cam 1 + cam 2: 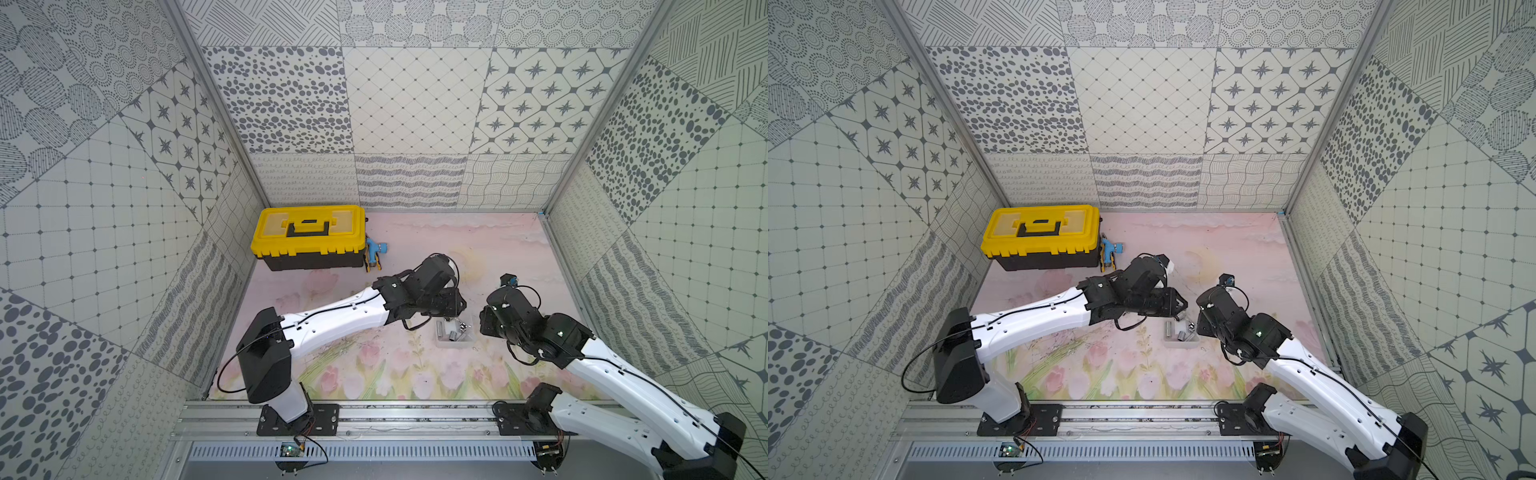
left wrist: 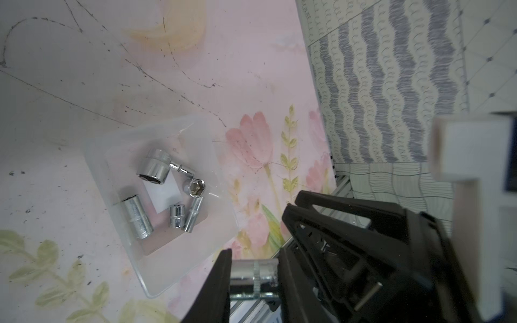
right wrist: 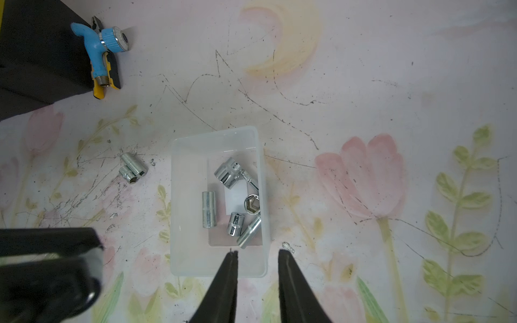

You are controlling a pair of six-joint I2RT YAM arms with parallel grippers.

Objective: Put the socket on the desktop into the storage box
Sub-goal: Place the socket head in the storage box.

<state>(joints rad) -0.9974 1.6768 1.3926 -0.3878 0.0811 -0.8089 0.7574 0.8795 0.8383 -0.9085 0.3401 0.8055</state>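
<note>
Mostly there, I'd say. The storage box (image 3: 184, 251) on the counter (image 3: 335, 84) holds a handful of sockets (image 3: 209, 209). The left tool (image 2: 256, 265) is clamped on another socket (image 2: 249, 275) near the box. The right tool (image 3: 258, 251) is apart and empty. Two loose sockets (image 3: 131, 169) are left.

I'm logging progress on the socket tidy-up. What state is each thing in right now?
left gripper: shut on the held socket
held socket: clamped between the fingers
right gripper: open, empty
storage box: upright, open-topped, partly filled
boxed sockets: lying inside, one on end
loose sockets: lying on the table, touching, outside the box
toolbox: lid closed
spray nozzle: lying beside the toolbox
</note>
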